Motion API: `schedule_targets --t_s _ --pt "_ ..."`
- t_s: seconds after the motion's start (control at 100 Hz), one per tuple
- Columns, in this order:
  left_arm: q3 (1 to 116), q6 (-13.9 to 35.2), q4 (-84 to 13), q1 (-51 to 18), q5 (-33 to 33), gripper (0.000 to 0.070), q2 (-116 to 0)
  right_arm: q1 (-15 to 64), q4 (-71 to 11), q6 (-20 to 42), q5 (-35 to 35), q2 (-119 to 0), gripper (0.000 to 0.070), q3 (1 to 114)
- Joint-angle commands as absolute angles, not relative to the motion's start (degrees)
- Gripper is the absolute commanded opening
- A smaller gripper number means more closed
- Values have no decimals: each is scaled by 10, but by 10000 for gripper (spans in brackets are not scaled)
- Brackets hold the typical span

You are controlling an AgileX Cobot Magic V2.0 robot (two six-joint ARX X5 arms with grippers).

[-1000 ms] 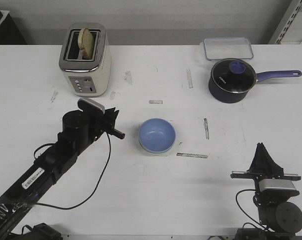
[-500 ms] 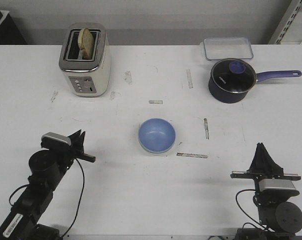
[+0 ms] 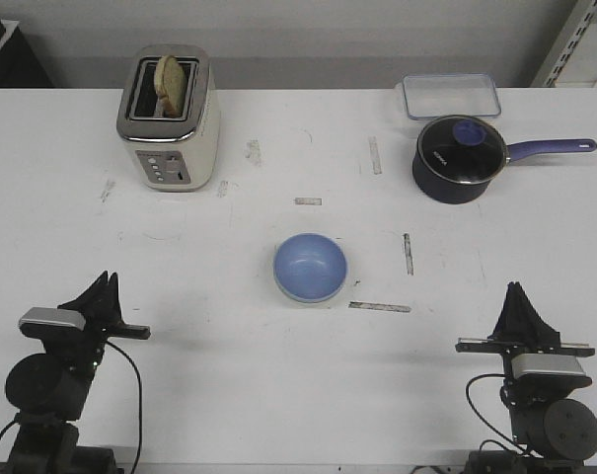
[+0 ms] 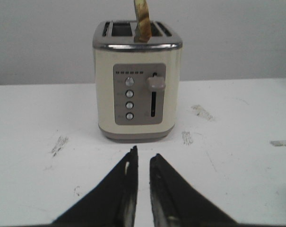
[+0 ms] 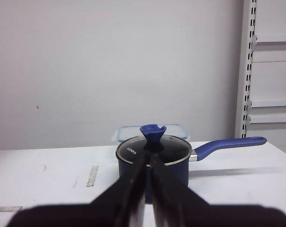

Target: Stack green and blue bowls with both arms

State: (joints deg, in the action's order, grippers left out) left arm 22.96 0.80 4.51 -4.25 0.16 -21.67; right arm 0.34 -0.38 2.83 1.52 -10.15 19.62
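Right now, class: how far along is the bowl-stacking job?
Stacking looks done: the blue bowl sits nested in the green bowl, only a pale rim showing beneath it. Nothing is in hand; the left gripper and right gripper sit near the table's front edge, fingers nearly closed, empty. Nothing obvious remains.

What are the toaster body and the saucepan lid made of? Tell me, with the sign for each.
Toaster: likely cream-painted metal or plastic, smooth with a soft sheen, and a brushed silvery metal top band. Saucepan lid: apparently clear glass, since it reflects and shows dark beneath, with a thin metal rim and a matte blue, probably plastic, knob.
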Motion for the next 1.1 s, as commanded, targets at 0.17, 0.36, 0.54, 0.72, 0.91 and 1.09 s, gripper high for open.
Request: schedule_targets --t_s 0.17,0.36,0.54,0.72,0.91,1.09 --pt "233 11 53 -42 2 39 -160 3 4 34 15 -101 2 200" --pt "232 11 52 -42 2 38 -126 3 4 34 15 -101 3 200" --pt "223 11 66 -42 2 38 -102 3 4 34 15 -101 2 200" --pt "169 6 102 -41 -1 0 -84 3 4 34 15 -101 2 200" --pt "107 7 102 -41 -1 0 -58 3 4 34 15 -101 2 200" --pt "67 7 102 -39 -5 0 -33 3 4 34 15 -101 2 200"
